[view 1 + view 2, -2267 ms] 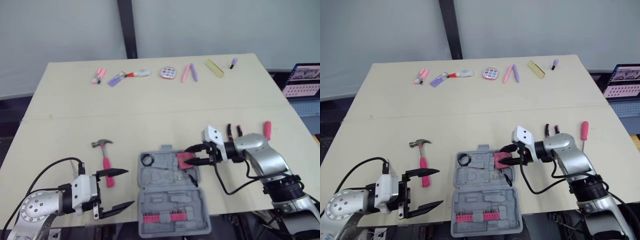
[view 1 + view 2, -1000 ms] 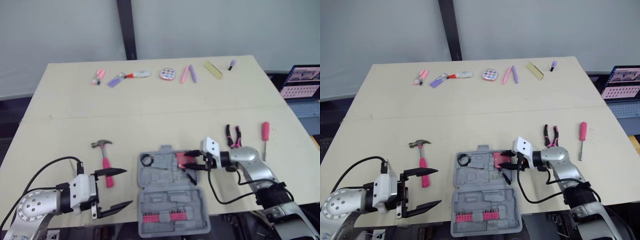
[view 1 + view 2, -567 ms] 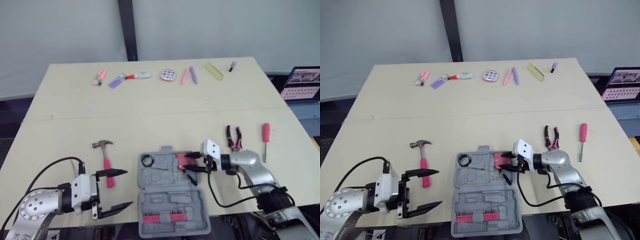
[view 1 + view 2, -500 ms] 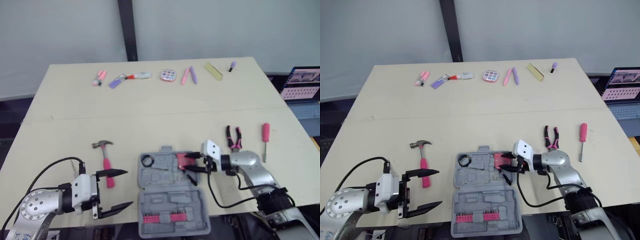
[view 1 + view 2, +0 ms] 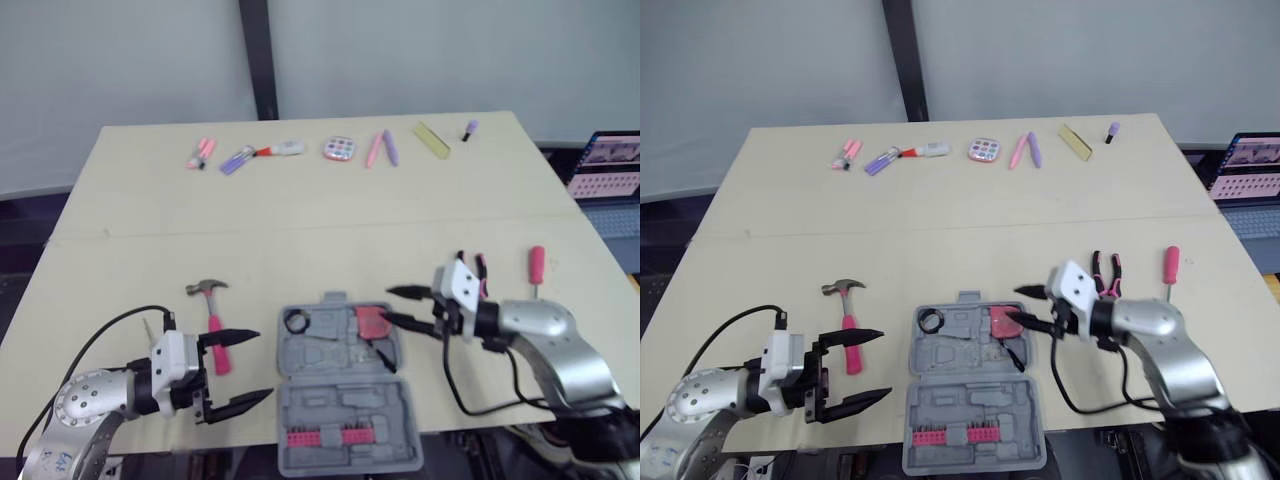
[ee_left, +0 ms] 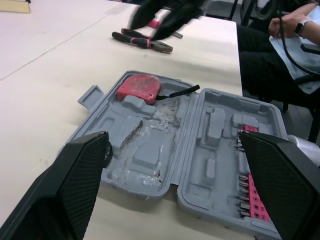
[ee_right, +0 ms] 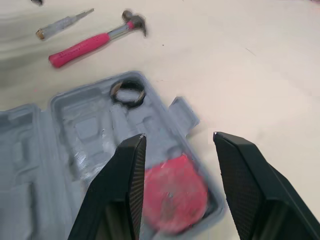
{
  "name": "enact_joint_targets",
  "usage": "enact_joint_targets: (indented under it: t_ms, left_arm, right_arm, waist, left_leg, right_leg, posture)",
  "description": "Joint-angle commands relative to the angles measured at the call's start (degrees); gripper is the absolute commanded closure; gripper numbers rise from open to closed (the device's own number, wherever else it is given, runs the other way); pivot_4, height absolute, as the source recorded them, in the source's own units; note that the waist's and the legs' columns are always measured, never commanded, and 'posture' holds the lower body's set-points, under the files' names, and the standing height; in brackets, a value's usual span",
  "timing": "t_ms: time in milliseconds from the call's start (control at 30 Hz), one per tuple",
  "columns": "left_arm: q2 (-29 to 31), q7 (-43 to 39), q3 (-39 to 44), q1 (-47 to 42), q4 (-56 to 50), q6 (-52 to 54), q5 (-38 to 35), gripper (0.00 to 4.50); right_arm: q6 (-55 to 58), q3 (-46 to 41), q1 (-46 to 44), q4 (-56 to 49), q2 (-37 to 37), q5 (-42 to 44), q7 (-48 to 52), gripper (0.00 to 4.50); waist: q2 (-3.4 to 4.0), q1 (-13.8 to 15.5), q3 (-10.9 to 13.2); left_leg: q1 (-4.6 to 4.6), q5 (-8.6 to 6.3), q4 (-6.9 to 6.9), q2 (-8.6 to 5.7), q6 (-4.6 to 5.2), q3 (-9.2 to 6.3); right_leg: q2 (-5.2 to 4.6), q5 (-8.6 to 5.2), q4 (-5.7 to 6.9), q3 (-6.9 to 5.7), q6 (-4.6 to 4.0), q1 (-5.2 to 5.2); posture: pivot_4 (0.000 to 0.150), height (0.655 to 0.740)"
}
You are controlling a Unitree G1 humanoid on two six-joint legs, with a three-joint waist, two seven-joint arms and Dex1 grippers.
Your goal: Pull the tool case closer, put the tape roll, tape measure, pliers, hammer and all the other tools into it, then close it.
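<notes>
Right pincer [image 5: 392,304] just let go and backs off, fingers apart, so the tape measure [image 5: 371,322] now sits in the tool case [image 5: 340,400], far-right pocket. Left pincer [image 5: 262,363] gapes wide left of the case. Pliers [image 5: 1105,272] next, probably.

No text, label, brand or number is legible, including on the tool case [image 5: 330,385]. The laptop screen [image 5: 612,163], right of the table [image 5: 300,215], shows content too small to read.
</notes>
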Motion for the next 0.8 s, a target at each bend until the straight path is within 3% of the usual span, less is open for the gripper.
enact_joint_targets:
  t_ms: [33, 333, 433, 533, 800]
  left_arm:
    - [-0.9, 0.8, 1.0, -0.3, 0.5, 0.2, -1.2, 0.0]
    - [-1.1, 0.7, 1.5, -0.1, 1.6, 1.0, -1.0, 0.0]
    - [-1.3, 1.6, 2.0, 0.0, 2.1, 1.4, -0.8, 0.0]
    - [-1.7, 2.5, 2.1, 0.1, 2.4, 1.5, -0.5, 0.0]
    - [-2.1, 3.1, 2.5, 1.2, 2.3, 0.5, 0.3, 0.0]
  right_arm:
    - [2.3, -3.8, 3.6, -5.1, -1.6, 3.6, -0.4, 2.21]
    - [8.3, -12.5, 16.2, -12.0, -4.2, 8.3, -3.4, 2.21]
    - [9.5, -13.7, 18.2, -13.4, -3.9, 9.2, -4.5, 1.41]
    - [9.6, -13.8, 19.1, -13.7, -3.7, 9.4, -5.4, 0.08]
    - [9.4, -14.0, 19.8, -13.6, -3.9, 10.0, -6.0, 0.08]
  waist:
    - [0.0, 0.1, 0.0]
    - [0.0, 0.6, 0.0]
    - [-0.01, 0.6, 0.0]
    - [-0.01, 0.6, 0.0]
    - [-0.01, 0.6, 0.0]
  left_leg:
    - [0.01, 0.0, 0.01, 0.0, 0.0, 0.01]
    - [0.03, 0.0, 0.0, 0.0, 0.0, 0.03]
    - [0.03, 0.0, 0.02, 0.0, 0.0, 0.02]
    - [0.04, 0.0, 0.02, 0.0, 0.0, 0.02]
    - [0.04, 0.0, 0.02, 0.0, 0.0, 0.02]
  right_leg:
    - [0.0, 0.0, 0.02, 0.01, 0.0, -0.01]
    - [0.0, 0.0, -0.01, 0.03, 0.0, 0.0]
    - [0.0, 0.0, -0.06, 0.03, 0.0, 0.01]
    - [0.0, 0.0, -0.18, 0.04, 0.0, 0.01]
    - [0.0, 0.0, -0.2, 0.04, 0.0, 0.01]
  posture:
    - [0.15, 0.74]
    - [0.15, 0.74]
    - [0.15, 0.74]
    - [0.15, 0.74]
    - [0.15, 0.74]
